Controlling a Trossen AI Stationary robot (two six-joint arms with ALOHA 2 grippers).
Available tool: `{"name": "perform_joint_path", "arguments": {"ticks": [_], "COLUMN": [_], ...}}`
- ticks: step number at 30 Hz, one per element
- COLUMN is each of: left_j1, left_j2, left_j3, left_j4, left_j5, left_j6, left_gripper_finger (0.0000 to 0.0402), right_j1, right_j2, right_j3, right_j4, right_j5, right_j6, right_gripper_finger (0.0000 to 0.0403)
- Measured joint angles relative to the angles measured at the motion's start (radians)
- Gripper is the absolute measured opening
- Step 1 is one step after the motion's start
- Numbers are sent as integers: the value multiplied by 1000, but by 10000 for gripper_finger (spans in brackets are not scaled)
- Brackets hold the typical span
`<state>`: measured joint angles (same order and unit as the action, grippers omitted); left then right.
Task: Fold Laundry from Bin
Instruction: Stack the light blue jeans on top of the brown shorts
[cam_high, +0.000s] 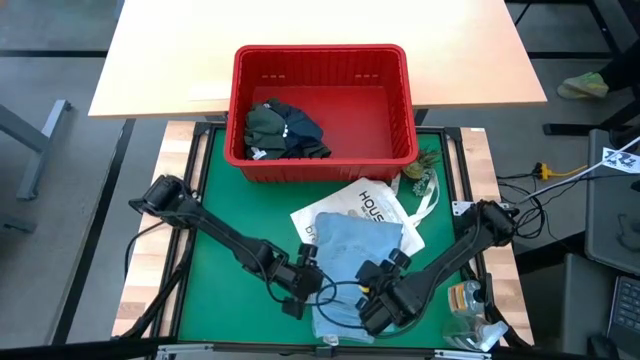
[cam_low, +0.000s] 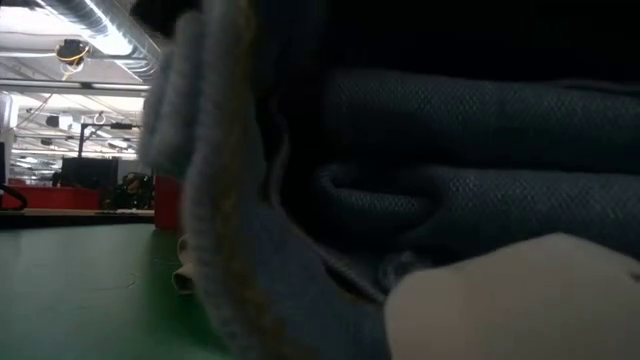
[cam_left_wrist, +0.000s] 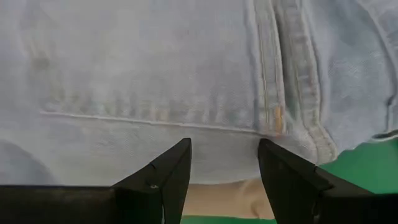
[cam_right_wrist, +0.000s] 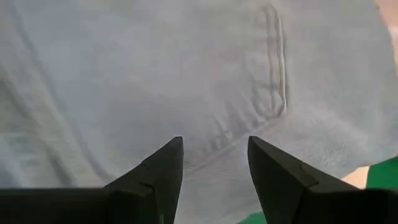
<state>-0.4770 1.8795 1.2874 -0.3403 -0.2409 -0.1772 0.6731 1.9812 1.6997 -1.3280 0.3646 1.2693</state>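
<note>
A pale wooden tabletop (cam_high: 320, 45) fills the far part of the scene, lit evenly. Nearer lies a green mat (cam_high: 215, 265) in a dark frame, with strips of light wood (cam_high: 150, 250) at its left and right. The floor (cam_high: 50, 130) on both sides is grey. Far left stands a grey metal leg (cam_high: 35, 135). On the right, cables (cam_high: 555, 175) run over the floor beside dark equipment (cam_high: 610, 235). Seen level across the mat, the room behind shows a white ceiling with silver ducts (cam_low: 95, 25) and bright lights (cam_low: 40, 45).
</note>
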Motion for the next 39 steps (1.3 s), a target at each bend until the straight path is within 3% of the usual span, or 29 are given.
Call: {"name": "perform_joint_path", "arguments": {"ticks": [9,16,20,26,29,34,39], "left_j1": [29,91,101,89,100,155,250], "left_j2": [6,37,48,-10,-56,-131,-149], "left_j3": [-196,-222,-221,-209,-200,-200,-198], "left_j4": [322,493,531,524,529,531,535], "left_j5": [-30,-16,23,-2,-37,-123,-111], "left_j6": [1,4,3,4,10,70,101], "left_gripper_finger": [180,180,180,180,180,180,180], "right_j1": [0,0,0,1,1,-13,-65], "right_j2": [0,0,-28,-124,-184,-266,-328], "right_j3": [-206,-242,-241,-240,-240,-239,-239], "right_j4": [98,-23,-93,-55,-40,-48,-108], "right_j5": [-53,-71,-67,-68,-44,128,182], "right_j6": [11,12,12,12,13,12,-36], "right_gripper_finger": [179,179,179,179,179,179,179]}}
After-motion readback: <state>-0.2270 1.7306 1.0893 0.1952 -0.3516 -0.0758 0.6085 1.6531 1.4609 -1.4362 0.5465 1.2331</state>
